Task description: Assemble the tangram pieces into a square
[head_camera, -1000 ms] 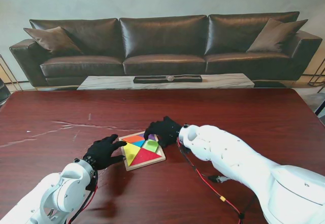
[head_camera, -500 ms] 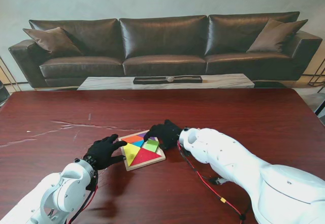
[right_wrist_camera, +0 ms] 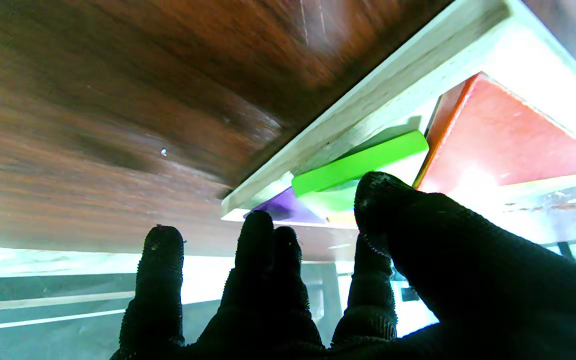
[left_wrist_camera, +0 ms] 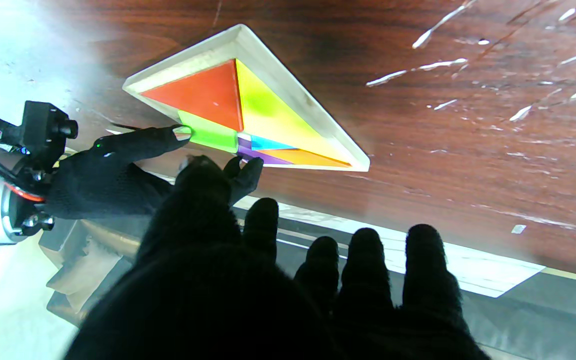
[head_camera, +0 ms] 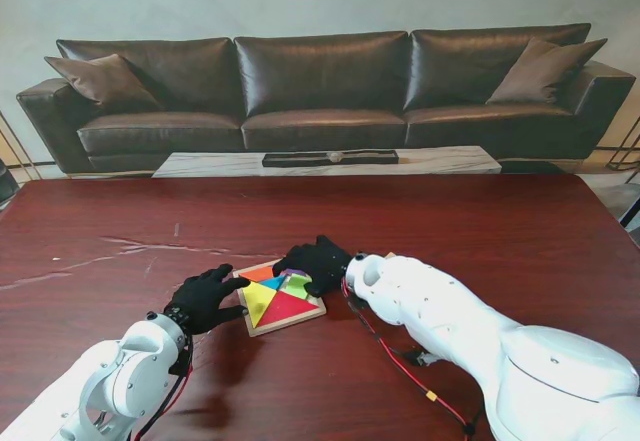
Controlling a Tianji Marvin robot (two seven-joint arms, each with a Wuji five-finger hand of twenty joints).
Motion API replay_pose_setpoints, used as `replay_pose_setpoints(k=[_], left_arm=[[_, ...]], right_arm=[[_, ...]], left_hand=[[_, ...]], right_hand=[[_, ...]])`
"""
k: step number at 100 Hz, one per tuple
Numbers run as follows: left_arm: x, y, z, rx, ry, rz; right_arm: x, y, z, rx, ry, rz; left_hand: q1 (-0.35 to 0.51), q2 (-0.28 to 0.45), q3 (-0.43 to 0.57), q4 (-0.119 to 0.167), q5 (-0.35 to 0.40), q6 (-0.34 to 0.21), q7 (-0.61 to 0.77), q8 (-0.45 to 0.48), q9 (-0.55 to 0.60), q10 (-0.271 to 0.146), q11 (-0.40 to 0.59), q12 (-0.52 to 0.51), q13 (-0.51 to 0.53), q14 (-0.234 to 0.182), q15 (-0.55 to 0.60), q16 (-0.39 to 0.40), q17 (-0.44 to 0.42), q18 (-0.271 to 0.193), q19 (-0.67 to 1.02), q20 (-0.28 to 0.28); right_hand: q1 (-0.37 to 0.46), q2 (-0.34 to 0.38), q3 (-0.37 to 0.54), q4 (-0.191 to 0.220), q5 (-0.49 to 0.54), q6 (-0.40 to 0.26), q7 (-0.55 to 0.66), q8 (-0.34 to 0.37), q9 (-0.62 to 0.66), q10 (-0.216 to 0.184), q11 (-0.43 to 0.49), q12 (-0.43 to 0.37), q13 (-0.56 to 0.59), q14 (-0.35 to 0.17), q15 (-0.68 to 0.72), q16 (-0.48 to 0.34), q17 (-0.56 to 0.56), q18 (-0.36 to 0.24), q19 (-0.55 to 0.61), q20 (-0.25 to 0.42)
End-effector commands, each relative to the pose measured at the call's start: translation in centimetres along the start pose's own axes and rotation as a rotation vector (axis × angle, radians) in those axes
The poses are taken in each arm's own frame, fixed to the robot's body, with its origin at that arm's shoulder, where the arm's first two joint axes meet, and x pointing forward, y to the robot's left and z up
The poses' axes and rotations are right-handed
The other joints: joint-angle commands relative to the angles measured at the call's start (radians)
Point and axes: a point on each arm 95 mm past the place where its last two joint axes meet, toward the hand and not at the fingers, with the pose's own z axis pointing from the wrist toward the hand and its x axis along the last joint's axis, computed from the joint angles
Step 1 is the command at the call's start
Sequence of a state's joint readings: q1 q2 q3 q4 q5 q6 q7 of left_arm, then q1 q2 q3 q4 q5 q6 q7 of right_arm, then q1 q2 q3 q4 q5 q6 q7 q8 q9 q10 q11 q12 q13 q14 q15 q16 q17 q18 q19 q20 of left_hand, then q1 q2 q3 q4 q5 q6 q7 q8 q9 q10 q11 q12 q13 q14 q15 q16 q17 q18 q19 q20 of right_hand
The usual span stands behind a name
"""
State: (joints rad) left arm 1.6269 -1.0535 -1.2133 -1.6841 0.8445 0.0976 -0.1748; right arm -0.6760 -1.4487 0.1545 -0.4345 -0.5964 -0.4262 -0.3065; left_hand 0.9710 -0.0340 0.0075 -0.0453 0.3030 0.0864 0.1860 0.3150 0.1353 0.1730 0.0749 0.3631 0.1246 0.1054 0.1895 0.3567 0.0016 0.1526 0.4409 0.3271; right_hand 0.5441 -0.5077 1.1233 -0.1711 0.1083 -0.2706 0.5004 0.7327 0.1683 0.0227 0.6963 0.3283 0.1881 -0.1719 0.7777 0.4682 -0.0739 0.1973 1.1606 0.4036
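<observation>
A wooden tray [head_camera: 250, 326] lies on the table near me, a little left of centre. Inside it lie a red triangle [head_camera: 287, 308], a yellow triangle [head_camera: 258, 301], an orange piece [head_camera: 262, 273] and a blue piece [head_camera: 272, 283]. A green square [head_camera: 297, 286] sits at the tray's right side, tilted in the right wrist view [right_wrist_camera: 363, 160], beside a purple piece [right_wrist_camera: 285, 207]. My right hand [head_camera: 315, 261] hovers over the tray's far right corner, fingers apart, with one fingertip [left_wrist_camera: 183, 132] touching the green square. My left hand [head_camera: 205, 299] hovers open at the tray's left edge.
A red cable [head_camera: 400, 361] trails on the dark wooden table [head_camera: 480, 231] under my right arm. Beyond the table's far edge stand a low marble coffee table [head_camera: 330, 159] and a dark leather sofa [head_camera: 320, 91].
My right hand has slid left over the tray's far right corner and now covers most of the purple piece. The left hand has not moved.
</observation>
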Motion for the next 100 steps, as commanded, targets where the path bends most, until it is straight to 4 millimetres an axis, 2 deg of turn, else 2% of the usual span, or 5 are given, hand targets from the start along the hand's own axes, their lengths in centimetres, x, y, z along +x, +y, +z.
replay_pose_setpoints(k=[1,55,76,97,100], left_arm=[[0.1,0.0,0.0,0.003,0.004,-0.006],[0.1,0.1,0.1,-0.006,0.004,-0.008],[0.2,0.1,0.2,-0.008,0.009,-0.01],[0.3,0.1,0.3,-0.013,0.012,-0.011],[0.4,0.2,0.3,-0.015,0.013,-0.011]], right_arm=[[0.5,-0.1,0.2,0.004,0.013,-0.002],[0.1,0.6,-1.0,-0.028,0.012,-0.007],[-1.0,1.5,-2.9,-0.013,-0.012,-0.02],[-2.3,1.8,-5.3,0.016,-0.036,-0.065],[-2.4,1.8,-5.6,0.018,-0.037,-0.07]], left_hand=[[0.039,0.043,-0.01,0.04,0.014,-0.006,-0.005,0.012,-0.018,-0.025,-0.017,0.001,-0.021,-0.015,-0.025,-0.001,-0.012,0.006,-0.011,0.009],[0.039,0.046,-0.01,0.04,0.015,-0.005,-0.006,0.012,-0.02,-0.026,-0.02,0.0,-0.024,-0.016,-0.028,-0.001,-0.015,0.009,-0.014,0.009],[0.038,0.049,-0.011,0.04,0.016,-0.008,-0.005,0.013,-0.02,-0.026,-0.02,0.0,-0.023,-0.017,-0.028,-0.001,-0.014,0.008,-0.015,0.01],[0.036,0.052,-0.012,0.04,0.016,-0.009,-0.006,0.013,-0.02,-0.026,-0.021,0.0,-0.024,-0.017,-0.029,-0.001,-0.016,0.008,-0.016,0.01],[0.036,0.052,-0.012,0.04,0.016,-0.011,-0.006,0.013,-0.02,-0.026,-0.021,0.0,-0.023,-0.018,-0.029,-0.001,-0.016,0.008,-0.016,0.01]], right_hand=[[-0.007,-0.009,0.015,0.006,-0.052,-0.01,-0.019,0.019,0.001,0.036,0.01,0.001,-0.054,-0.031,-0.004,-0.004,-0.013,0.007,0.006,-0.017],[-0.1,0.06,-0.027,0.008,-0.028,-0.017,-0.224,0.218,0.007,0.049,-0.114,-0.038,-0.05,-0.012,-0.073,-0.039,-0.015,0.007,-0.03,-0.048],[-0.067,0.248,-0.148,0.04,0.008,-0.056,0.306,-0.205,0.005,0.029,-0.003,-0.001,-0.054,-0.047,0.024,0.008,-0.017,-0.004,-0.092,-0.056],[0.047,0.274,-0.099,0.043,0.166,-0.041,0.377,-0.392,-0.02,-0.039,0.451,0.23,0.082,-0.128,0.261,0.209,-0.006,-0.061,-0.058,0.012],[0.075,0.242,-0.087,-0.015,0.184,-0.049,0.376,-0.401,-0.023,-0.049,0.477,0.328,0.108,-0.127,0.285,0.252,-0.004,-0.069,-0.044,0.028]])
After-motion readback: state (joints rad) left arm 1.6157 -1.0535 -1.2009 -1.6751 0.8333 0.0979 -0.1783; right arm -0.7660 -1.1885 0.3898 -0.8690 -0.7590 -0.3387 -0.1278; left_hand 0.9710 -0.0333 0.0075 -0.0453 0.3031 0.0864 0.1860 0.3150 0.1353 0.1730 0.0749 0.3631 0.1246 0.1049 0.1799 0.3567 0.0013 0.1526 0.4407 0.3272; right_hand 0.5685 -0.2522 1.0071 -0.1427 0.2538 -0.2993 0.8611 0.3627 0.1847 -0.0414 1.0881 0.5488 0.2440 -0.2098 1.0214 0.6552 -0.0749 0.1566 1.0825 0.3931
